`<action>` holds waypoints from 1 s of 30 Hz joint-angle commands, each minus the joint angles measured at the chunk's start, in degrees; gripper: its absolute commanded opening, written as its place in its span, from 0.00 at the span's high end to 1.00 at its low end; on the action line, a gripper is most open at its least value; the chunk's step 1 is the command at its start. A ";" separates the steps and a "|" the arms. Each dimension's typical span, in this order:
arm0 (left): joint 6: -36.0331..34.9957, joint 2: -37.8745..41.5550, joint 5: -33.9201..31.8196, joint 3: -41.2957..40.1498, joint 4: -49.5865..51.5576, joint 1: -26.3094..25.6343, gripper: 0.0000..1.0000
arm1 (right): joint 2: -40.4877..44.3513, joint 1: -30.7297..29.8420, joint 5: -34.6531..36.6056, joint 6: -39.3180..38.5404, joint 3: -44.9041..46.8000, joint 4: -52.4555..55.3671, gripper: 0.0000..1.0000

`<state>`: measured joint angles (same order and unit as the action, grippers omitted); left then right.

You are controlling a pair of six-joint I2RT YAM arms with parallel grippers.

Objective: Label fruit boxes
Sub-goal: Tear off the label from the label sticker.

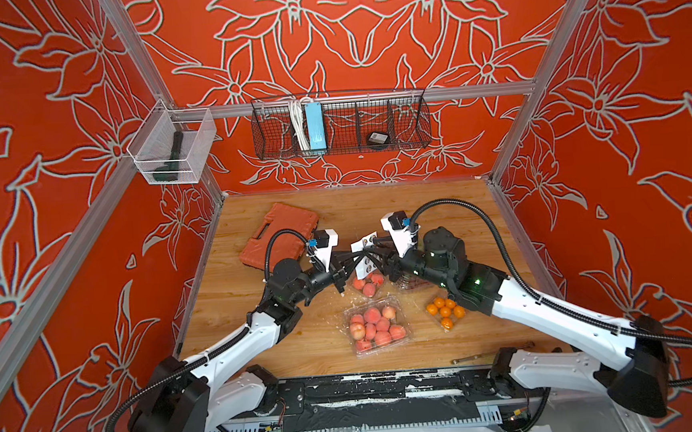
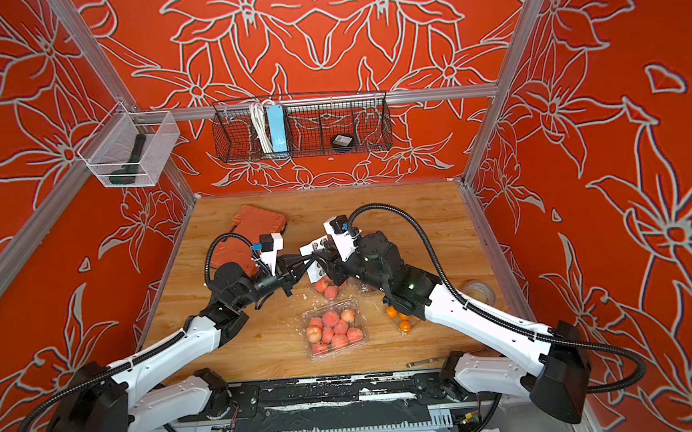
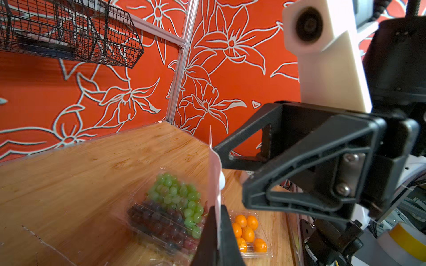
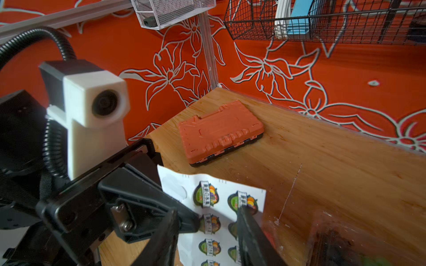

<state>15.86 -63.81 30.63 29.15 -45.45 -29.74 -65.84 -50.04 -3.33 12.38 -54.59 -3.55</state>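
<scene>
Clear plastic: the many-peaches box (image 1: 377, 327) lies mid-way on the worktop (image 1: 439, 202), the few-peaches box (image 1: 368, 284) just behind it, and the oranges box (image 1: 446, 312) beside the grapes box (image 3: 170, 207) (half under my right arm). My left tool (image 3: 217, 239) is clenched on the sticker sheet (image 4: 189, 244); the right tool (image 4: 217, 216) stands released.

The right gripper (image 3: 230, 170) is matt black moulded plastic, fixed with bare metal screws (image 3: 343, 190). At its fingertips, the sticker sheet (image 4: 175, 186) is smooth white paper and its stickers (image 4: 205, 198) are glossy. Below it, the grape box (image 3: 166, 214) and the small-orange box (image 3: 249, 232) are clear, shiny plastic. Beyond its tips, the tool case (image 4: 219, 133) is matt, ribbed orange plastic, lying on a grained, satin wooden tabletop (image 4: 322, 161).
</scene>
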 commanded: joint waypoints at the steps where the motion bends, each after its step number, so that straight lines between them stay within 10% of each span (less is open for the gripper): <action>1: -0.16 0.53 0.64 0.91 0.14 -0.50 1.00 | -0.30 -1.51 2.32 -0.73 -2.45 -0.97 0.61; 13: -0.28 1.69 0.04 0.13 -0.43 -0.85 1.00 | -3.28 -2.66 9.50 -0.65 -4.76 2.85 0.78; 18: -0.63 1.87 0.25 0.04 -0.19 -1.19 1.00 | -2.60 -2.62 6.89 -1.49 -3.53 0.61 1.00; 30: -0.74 2.98 -1.38 -0.10 0.98 -1.20 1.00 | 3.12 -2.61 10.07 -2.05 0.24 2.03 1.00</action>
<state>15.38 -62.02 29.89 29.12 -44.07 -30.70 -64.60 -52.62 4.89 11.09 -55.48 -1.89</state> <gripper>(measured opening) 0.047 0.044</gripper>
